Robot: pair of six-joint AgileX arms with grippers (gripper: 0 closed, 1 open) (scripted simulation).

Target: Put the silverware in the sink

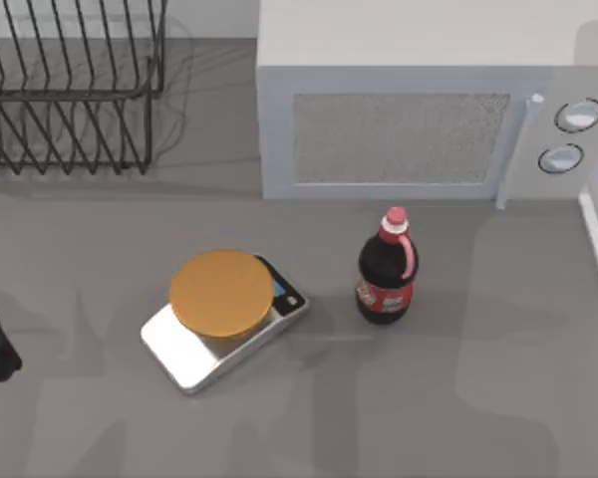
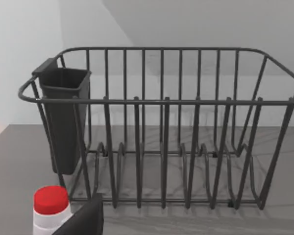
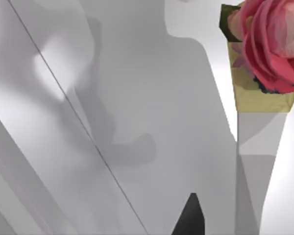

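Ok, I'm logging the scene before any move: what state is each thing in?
White microwave: door shut.
Dark cola bottle with red cap: upright, capped.
Silver kitchen scale with orange round plate: flat on the table.
Black wire dish rack: upright, slots empty.
Dark cutlery cup: hung on the rack's end.
Red-capped white bottle: upright, capped.

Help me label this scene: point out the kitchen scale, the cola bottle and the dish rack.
kitchen scale (image 1: pixel 222 293), top view, on its round orange platter.
cola bottle (image 1: pixel 386 284), top view, on its dark body.
dish rack (image 2: pixel 161 101), left wrist view, on the near top rail.
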